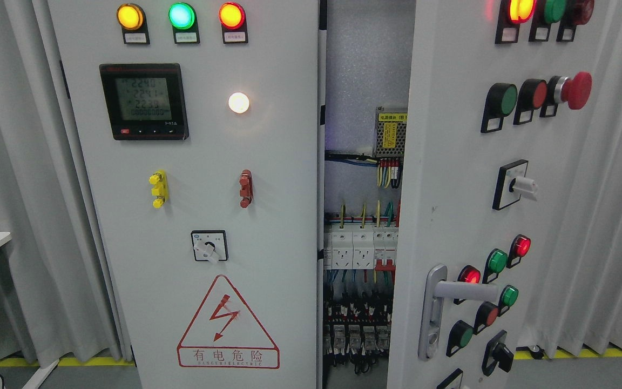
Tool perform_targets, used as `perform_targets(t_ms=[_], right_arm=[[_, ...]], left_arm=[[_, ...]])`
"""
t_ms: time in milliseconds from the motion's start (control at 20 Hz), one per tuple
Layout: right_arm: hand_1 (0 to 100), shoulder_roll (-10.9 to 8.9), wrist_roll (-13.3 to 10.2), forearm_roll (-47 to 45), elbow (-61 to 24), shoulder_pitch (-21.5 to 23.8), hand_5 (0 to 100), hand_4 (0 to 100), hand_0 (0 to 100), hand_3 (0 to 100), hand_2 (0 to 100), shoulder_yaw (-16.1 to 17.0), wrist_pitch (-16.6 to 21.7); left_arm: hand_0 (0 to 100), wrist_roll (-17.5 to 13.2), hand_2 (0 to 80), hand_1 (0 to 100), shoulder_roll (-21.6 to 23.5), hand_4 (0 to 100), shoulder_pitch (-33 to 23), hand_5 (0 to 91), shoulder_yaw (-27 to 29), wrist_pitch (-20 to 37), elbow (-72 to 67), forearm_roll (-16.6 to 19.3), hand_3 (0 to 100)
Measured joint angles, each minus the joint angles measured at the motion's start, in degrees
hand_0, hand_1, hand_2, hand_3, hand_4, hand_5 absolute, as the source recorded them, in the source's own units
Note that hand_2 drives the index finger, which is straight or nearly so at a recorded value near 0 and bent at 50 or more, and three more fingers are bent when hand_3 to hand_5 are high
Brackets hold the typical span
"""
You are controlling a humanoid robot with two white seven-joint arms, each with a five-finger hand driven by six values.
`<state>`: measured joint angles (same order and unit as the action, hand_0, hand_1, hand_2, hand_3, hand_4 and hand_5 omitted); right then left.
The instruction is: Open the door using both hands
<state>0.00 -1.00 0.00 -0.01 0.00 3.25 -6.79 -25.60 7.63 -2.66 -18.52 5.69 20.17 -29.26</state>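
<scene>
A tall grey electrical cabinet fills the head view. Its right door (pixel 451 216) stands partly open, swung toward the camera, and takes the right half of the picture. Low on this door there is a silver lever handle (pixel 465 290) on a long plate. Around the handle sit red and green round buttons and lamps, and higher up a big red mushroom button (pixel 575 90) and a white turn switch (pixel 521 185).

The left door (pixel 197 216) is closed. It carries three lit lamps at the top, a black meter with a screen (pixel 143 101), a small white light, a yellow clip and a red clip, a turn switch, and a red triangle warning sign (pixel 228 324).

In the gap between the doors, white breakers (pixel 359 251) and coloured wires show.

Neither robot hand is in view, so I cannot tell the state of the fingers.
</scene>
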Motion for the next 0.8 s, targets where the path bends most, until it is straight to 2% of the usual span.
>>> perform_targets(t_ms=[200,301,501,802], right_arm=[[0,0.0,0.1,0.0,0.0,0.0,0,0,22,0,0,0.0,0.0],[0,0.0,0.1,0.0,0.0,0.0,0,0,22,0,0,0.0,0.0],[0,0.0,0.1,0.0,0.0,0.0,0,0,22,0,0,0.0,0.0],[0,0.0,0.1,0.0,0.0,0.0,0,0,22,0,0,0.0,0.0]], left_arm=[[30,-8.2,2.8,0,3.8,4,-4.3,0.0,2.6,-0.1,15.2,0.5,3],[30,-11.2,2.8,0,5.9,4,-6.3,0.0,3.8,-0.2,23.0,0.7,3],[30,-13.4,2.8,0,10.7,4,-8.8,0.0,5.6,1.1,38.2,0.8,3],[30,-13.9,2.8,0,17.7,4,-10.1,0.0,7.4,4.6,57.3,0.6,3]])
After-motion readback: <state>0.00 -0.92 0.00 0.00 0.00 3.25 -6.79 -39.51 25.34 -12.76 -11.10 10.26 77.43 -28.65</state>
